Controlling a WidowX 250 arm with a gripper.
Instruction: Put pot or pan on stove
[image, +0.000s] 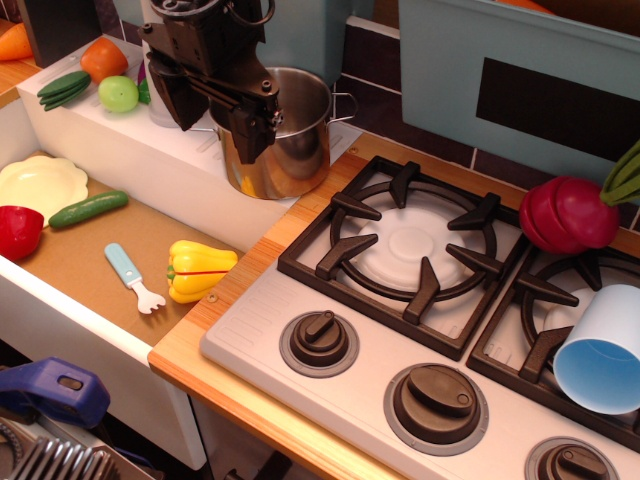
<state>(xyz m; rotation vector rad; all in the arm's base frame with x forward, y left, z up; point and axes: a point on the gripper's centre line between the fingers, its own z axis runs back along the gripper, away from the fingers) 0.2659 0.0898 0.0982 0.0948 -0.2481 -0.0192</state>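
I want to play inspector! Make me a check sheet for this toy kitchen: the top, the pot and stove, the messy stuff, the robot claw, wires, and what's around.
Surface: wooden counter with a lower brown tray area at left.
Job's things: shiny pot upright at the counter's edge, not on the stove; the near burner is bare.
Clutter: blue cup lying on the right burner, radish, yellow pepper, cucumber, toy fork, yellow plate, red vegetable.
Grippers: black gripper at the pot's rim; grip appears open, not holding it.
Cables: nothing seen.
Surroundings: teal toy oven door behind; white shelf with more toy vegetables.
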